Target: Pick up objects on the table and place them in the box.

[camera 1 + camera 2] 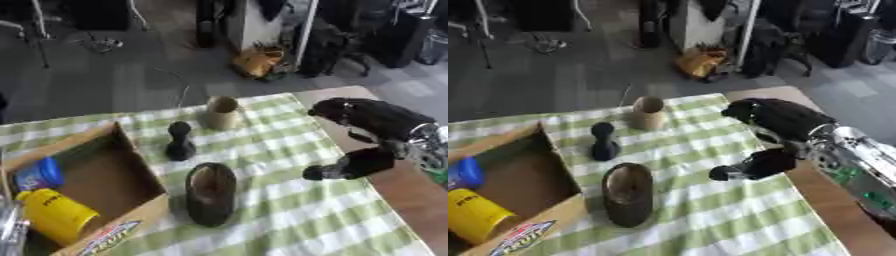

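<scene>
While hanging above the right side of the counter (289,220), right hand (780,131) seen with fingers (730,172) curled and thumb apart, clamped on nothing, no object touched. Below and left of it, on the green-and-white checked cloth (271,150): dark round cup standing upright, nearest the hand; black bowling-pin-shaped piece (180,142) upright just beyond the dark cup; tan cup (221,112) upright near the far edge, apart from the pin. Open cardboard box (140,165) at the left, its right wall close beside the dark cup and pin, already holding a yellow container (51,214) and a blue one (37,174) at its near end. Bare wood of the counter showing under the right arm. Beyond the counter, grey floor with a yellow bag (256,60) and dark furniture. Left arm barely in view, only a metal part at the lower left edge of the left eye view.
</scene>
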Available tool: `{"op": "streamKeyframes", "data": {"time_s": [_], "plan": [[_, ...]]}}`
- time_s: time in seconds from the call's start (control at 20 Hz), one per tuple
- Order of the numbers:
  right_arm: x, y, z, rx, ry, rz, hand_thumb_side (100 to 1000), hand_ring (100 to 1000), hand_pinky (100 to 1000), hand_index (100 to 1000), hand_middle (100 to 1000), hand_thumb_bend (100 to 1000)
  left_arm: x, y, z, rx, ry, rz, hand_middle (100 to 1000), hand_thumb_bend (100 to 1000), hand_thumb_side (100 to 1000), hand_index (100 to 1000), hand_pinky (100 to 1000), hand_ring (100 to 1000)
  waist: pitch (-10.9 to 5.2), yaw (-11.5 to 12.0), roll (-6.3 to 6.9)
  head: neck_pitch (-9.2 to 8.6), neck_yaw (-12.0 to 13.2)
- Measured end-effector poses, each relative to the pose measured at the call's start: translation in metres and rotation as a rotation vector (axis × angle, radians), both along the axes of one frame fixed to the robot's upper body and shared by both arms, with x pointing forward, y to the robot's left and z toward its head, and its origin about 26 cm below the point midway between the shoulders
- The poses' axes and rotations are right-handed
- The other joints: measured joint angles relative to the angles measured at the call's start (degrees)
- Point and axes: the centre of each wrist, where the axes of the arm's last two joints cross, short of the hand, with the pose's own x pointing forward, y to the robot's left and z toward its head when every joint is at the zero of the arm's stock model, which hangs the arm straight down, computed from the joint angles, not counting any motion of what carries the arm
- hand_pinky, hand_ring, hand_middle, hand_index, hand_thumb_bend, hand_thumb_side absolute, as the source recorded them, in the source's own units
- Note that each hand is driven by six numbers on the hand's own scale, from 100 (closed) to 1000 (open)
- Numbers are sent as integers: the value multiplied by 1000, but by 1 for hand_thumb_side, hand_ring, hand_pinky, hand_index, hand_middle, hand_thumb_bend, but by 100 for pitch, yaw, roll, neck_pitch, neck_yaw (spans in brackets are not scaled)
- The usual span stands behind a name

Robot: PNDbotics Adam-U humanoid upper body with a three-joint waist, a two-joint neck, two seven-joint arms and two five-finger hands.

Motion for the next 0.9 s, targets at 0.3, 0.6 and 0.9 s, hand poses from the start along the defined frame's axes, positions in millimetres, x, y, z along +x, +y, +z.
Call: {"op": "streamKeyframes", "data": {"time_s": [0.3,0.6,0.9], "plan": [[8,-9,-7,28,-1,-24,828,1000,953,1000,995,957,0,0,0,-8,9,-12,933,179,963,916,899,1000,176,190,-2,-182,-145],[12,-13,-6,42,90,-37,686,1000,977,1000,1000,956,0,0,0,-17,18,-23,932,183,971,912,897,1000,312,379,-61,-354,-309],[14,-11,0,15,197,-36,672,1000,982,1000,1000,941,0,0,0,-22,20,-34,931,165,989,906,897,1000,446,589,-165,-467,-381]]}}
